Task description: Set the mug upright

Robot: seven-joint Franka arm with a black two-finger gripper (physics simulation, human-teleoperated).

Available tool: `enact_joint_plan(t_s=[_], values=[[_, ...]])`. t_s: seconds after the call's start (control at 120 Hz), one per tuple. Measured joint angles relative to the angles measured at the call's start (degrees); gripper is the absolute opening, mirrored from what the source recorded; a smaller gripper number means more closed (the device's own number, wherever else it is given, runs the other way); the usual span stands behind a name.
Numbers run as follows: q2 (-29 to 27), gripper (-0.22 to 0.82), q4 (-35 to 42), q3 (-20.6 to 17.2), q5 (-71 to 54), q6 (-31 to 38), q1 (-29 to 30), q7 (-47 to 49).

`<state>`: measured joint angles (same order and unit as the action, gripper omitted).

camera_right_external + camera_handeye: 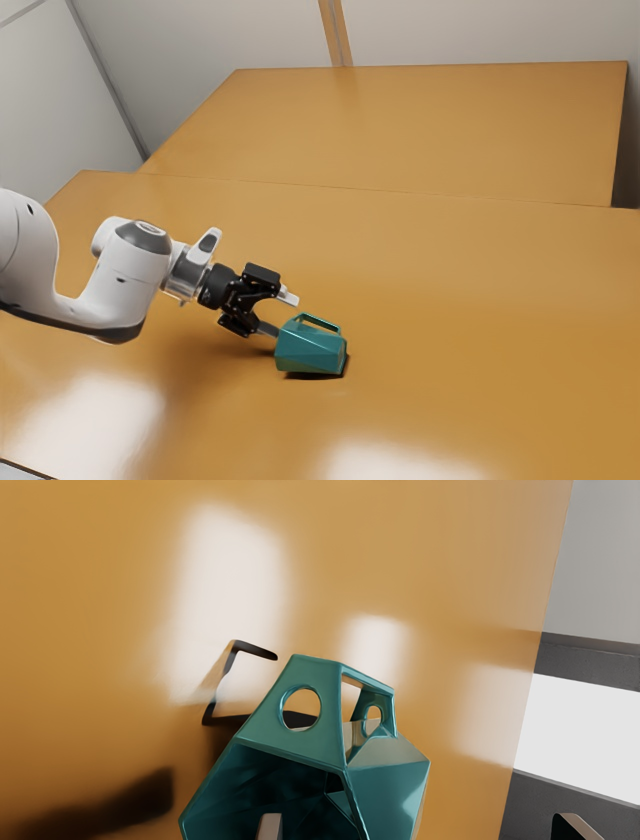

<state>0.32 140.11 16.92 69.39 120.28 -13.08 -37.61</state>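
Note:
The teal faceted mug [310,349] lies on its side on the wooden table, its handle uppermost and its mouth toward my hand. My gripper [281,314] is beside the mouth end with its fingers wide apart; one fingertip is low by the rim, the other higher and off the mug. In the wrist view the mug [387,790] shows its dark hollow and the pierced handle. There the gripper [420,826] has one fingertip in front of the mouth, the other out past the mug's side. Whether the nearer finger touches the mug or enters it, I cannot tell.
The glossy table [480,300] extends around the mug, with a second wooden surface [420,125] behind it and pale walls beyond. In the wrist view a table edge runs past the outer finger. Shadows of the mug and hand fall on the wood.

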Motion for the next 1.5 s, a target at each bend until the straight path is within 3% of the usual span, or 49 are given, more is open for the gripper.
enact_joint_plan(t_s=[0.275, 0.5, 0.567, 0.7, 0.8, 0.925, 1.167, 1.325, 1.417, 1.5], values=[[1.1, 0.59, 1.3, -2.4, 4.8, 0.9, 1.3, -5.6], [1.3, 0.57, 2.0, -3.4, 7.1, 1.3, -2.4, -8.6], [1.2, 0.47, 2.1, -3.4, 7.3, 1.7, -3.6, -9.2], [1.1, 0.15, 2.1, -3.4, 7.5, 2.3, -4.4, -10.2], [1.1, 0.0, 2.1, -3.4, 7.6, 2.6, -3.9, -10.8], [0.7, -0.08, 2.0, -3.4, 7.6, 2.9, -2.6, -11.3], [-1.1, -0.14, 1.0, -4.7, 7.0, 4.2, -0.1, -11.8], [-4.1, -0.16, -13.1, -5.8, -12.8, 5.6, -0.4, -8.9], [-4.0, -0.16, -24.0, -7.4, -32.0, 2.5, -0.2, -4.9], [-3.3, -0.16, -28.7, -8.9, -48.0, -0.7, -0.6, -0.6]])
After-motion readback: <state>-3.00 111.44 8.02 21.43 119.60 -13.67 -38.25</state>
